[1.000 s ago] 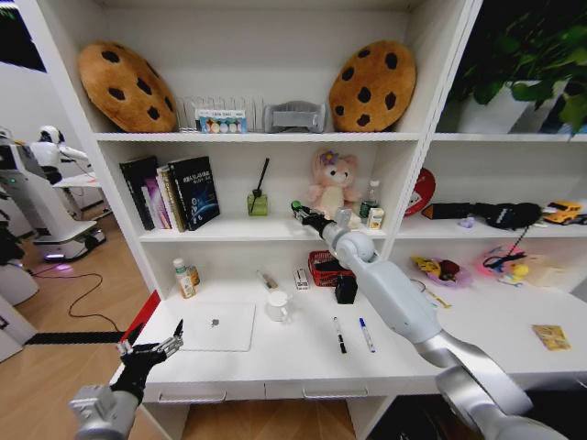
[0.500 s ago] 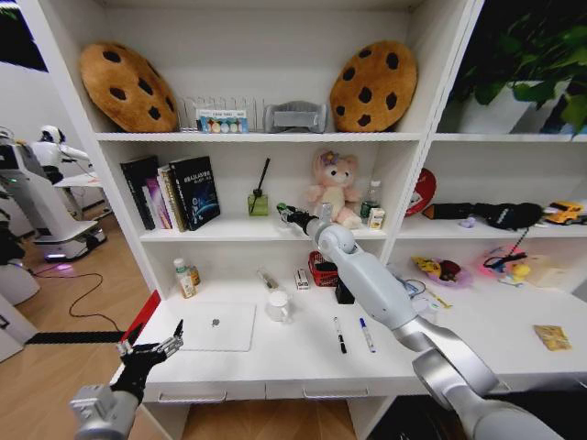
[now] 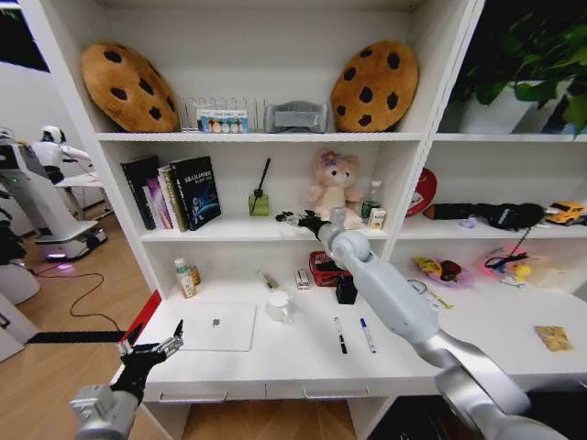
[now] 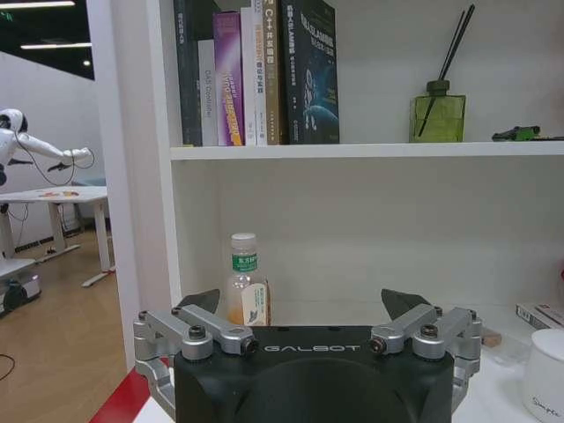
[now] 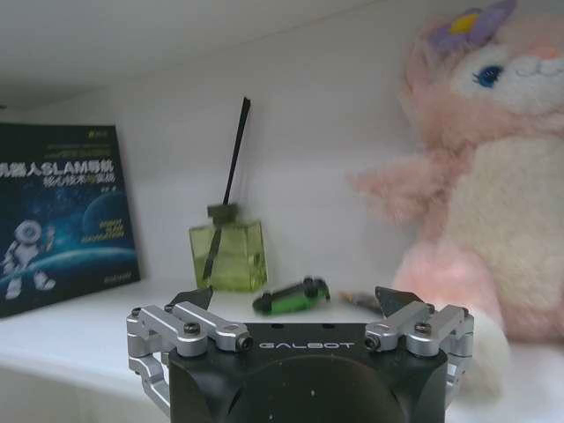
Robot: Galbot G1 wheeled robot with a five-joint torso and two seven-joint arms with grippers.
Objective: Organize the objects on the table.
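Note:
The green-and-black gadget (image 5: 291,295) lies flat on the middle shelf, between the green diffuser bottle (image 5: 227,256) and the pink plush bear (image 5: 493,194). My right gripper (image 5: 293,300) hovers just short of it, open, with nothing between its fingers. From the head view the gadget (image 3: 284,217) sits just past the right gripper (image 3: 301,221). On the white table (image 3: 293,362) lie the silver laptop (image 3: 216,326), a black pen (image 3: 339,335), a blue pen (image 3: 367,335) and, far right, the yellow packet (image 3: 551,337). My left gripper (image 3: 151,350) waits open at the table's front left corner.
Books (image 3: 174,192) stand at the shelf's left end. A white mug (image 3: 278,305), a red basket (image 3: 326,269), a small black box (image 3: 346,290) and a bottle (image 3: 183,278) stand at the back of the table. Toys clutter the right side (image 3: 440,270).
My right gripper has let go of the green-and-black gadget, which now rests on the shelf, and has drawn back slightly to the right. The left arm has not moved.

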